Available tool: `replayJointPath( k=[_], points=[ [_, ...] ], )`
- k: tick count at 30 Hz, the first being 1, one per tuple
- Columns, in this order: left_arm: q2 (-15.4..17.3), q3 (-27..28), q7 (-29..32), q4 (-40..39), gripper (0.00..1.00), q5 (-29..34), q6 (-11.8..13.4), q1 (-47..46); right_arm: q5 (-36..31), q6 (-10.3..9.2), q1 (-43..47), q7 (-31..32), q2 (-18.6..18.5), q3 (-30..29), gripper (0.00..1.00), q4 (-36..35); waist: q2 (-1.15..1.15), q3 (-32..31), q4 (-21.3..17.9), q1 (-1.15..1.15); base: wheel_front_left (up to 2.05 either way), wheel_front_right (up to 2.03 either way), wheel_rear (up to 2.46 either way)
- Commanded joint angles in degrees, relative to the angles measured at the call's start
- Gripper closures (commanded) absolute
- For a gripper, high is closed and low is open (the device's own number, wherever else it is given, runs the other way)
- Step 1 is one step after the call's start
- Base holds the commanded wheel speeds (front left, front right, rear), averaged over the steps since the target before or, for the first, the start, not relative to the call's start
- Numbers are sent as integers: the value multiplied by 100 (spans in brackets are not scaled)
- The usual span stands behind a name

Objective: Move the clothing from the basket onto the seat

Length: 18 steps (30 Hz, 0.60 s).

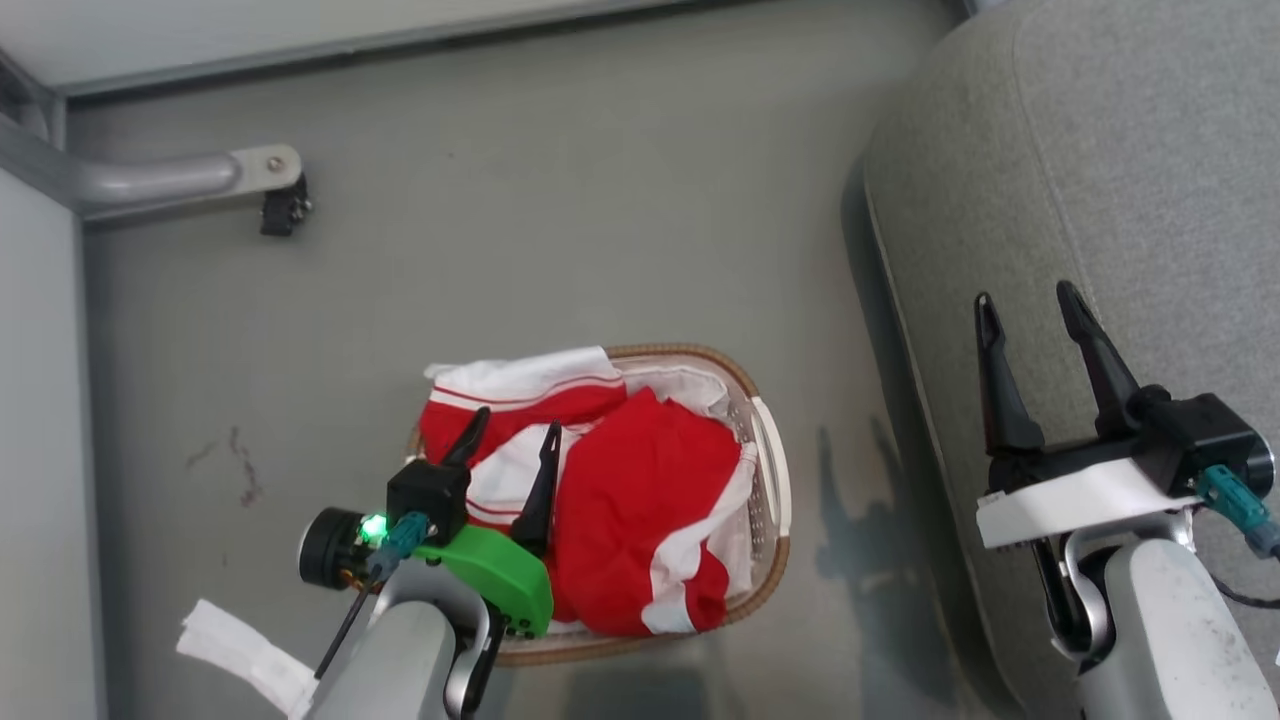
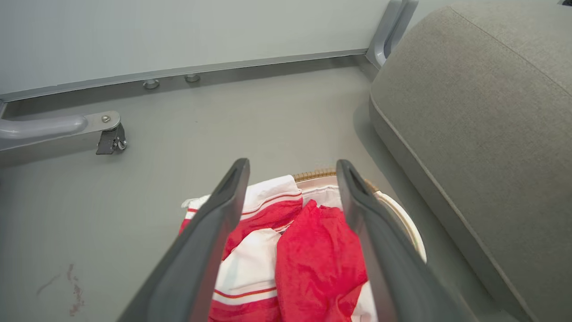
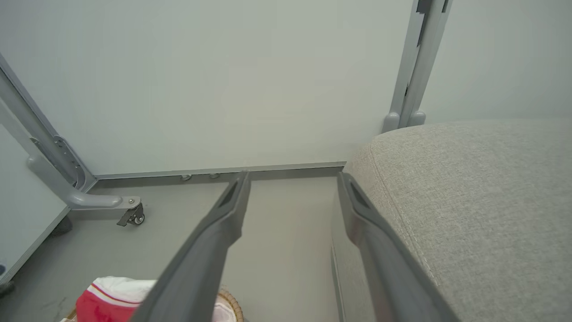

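In basket (image 1: 775, 480) | clothing (image 1: 640, 490) heaped | basket's long axis roughly left-right

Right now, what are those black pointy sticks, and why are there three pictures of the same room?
Those sticks are a robot's fingers. One picture comes from a camera on its head, looking down. The other two come from cameras on its wrists, looking along the fingers. The left gripper hangs open over red and white clothing piled in a basket on the floor. The right gripper is open too, over the edge of a big grey seat. Neither one holds anything yet.
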Motion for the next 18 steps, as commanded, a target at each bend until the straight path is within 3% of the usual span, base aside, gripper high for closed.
replayJointPath(
  k=[1,11,18],
  points=[
    [38,-37,-4,167,0,82,-17,-235,65,-4,-149,-28,-18,35,0,-61,0,865,-431,0,0,0,0],
    [40,-335,-5,1513,0,256,-87,-994,442,-4,-464,-28,-16,217,0,-317,0,1747,-912,0,0,0,0],
    [144,-251,-4,2111,0,379,-21,-1439,646,-4,-583,-28,-15,338,0,-452,0,2146,-1141,0,0,0,0]
  ],
)
